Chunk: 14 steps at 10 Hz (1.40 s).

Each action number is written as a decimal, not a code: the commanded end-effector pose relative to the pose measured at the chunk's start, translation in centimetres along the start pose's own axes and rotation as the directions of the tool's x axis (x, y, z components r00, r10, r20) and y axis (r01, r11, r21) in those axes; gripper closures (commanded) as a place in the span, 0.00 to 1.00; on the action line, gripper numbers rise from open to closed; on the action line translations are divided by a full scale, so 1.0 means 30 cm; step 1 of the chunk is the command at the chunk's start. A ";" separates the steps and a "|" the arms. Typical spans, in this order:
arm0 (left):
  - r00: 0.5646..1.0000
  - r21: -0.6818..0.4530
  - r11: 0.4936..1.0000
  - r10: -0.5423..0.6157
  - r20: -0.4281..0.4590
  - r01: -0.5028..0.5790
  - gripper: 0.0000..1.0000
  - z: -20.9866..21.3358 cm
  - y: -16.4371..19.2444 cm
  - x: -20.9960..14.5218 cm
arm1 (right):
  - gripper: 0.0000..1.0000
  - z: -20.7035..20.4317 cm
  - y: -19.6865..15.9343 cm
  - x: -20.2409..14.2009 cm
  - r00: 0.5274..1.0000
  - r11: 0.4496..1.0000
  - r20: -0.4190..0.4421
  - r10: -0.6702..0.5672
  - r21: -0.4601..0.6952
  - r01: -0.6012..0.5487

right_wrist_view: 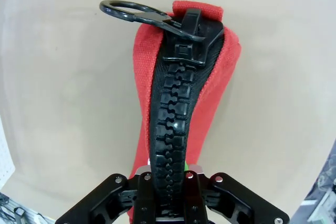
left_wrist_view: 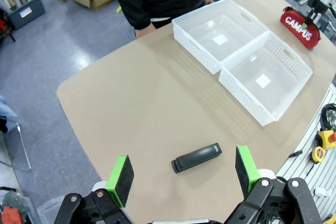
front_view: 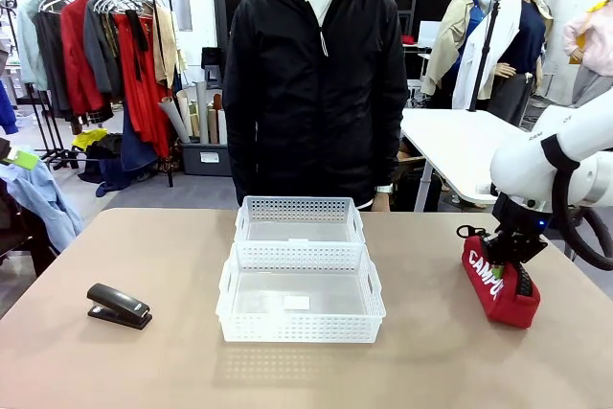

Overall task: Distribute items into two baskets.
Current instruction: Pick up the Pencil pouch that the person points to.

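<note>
A red zippered pouch (front_view: 498, 282) with white "CAMPUS" lettering lies on the table at the right. My right gripper (front_view: 514, 258) is shut on its top, and the right wrist view has the fingers pinching the black zipper of the pouch (right_wrist_view: 176, 108). At the left of the table rests a black stapler (front_view: 119, 306). In the left wrist view the stapler (left_wrist_view: 196, 157) lies on the tabletop between and beyond my green pads (left_wrist_view: 120, 178); my left gripper (left_wrist_view: 184, 174) hangs open above it. Two white lattice baskets, the near one (front_view: 300, 323) and the far one (front_view: 300, 209), stand end to end at the table's middle.
A person in a black jacket (front_view: 314, 83) stands at the far edge behind the baskets. Bare tan tabletop (front_view: 172, 246) lies between stapler and baskets. Tools (left_wrist_view: 321, 145) lie off the table's edge in the left wrist view. A white table (front_view: 460, 146) stands behind at the right.
</note>
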<state>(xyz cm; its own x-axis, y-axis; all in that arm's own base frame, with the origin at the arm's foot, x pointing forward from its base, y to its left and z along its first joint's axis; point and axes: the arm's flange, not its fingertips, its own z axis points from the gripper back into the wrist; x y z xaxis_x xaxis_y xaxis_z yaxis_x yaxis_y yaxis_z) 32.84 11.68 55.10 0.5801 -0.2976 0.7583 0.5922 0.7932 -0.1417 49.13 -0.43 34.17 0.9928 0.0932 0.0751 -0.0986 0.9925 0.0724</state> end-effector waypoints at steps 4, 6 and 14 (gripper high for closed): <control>1.000 -0.016 1.000 -0.010 0.013 0.010 0.00 0.000 0.002 0.001 | 1.00 0.103 -0.011 -0.006 1.000 1.000 0.000 -0.001 -0.002 0.001; 1.000 -0.016 1.000 -0.010 0.013 0.010 0.00 0.000 0.002 0.001 | 1.00 0.260 -0.050 -0.020 1.000 1.000 0.014 0.024 -0.008 -0.024; 1.000 -0.016 1.000 -0.010 0.013 0.010 0.00 0.000 0.002 0.001 | 1.00 0.691 0.117 -0.069 0.780 0.784 0.167 0.602 0.062 -0.618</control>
<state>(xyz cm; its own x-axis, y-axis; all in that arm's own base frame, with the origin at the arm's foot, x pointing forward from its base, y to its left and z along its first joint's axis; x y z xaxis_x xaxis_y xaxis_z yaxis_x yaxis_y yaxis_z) 32.86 11.69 55.10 0.5810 -0.2978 0.7574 0.5916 0.7937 -0.1417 45.61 1.72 54.19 0.7587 0.5964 0.2620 -0.6270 0.7777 0.0453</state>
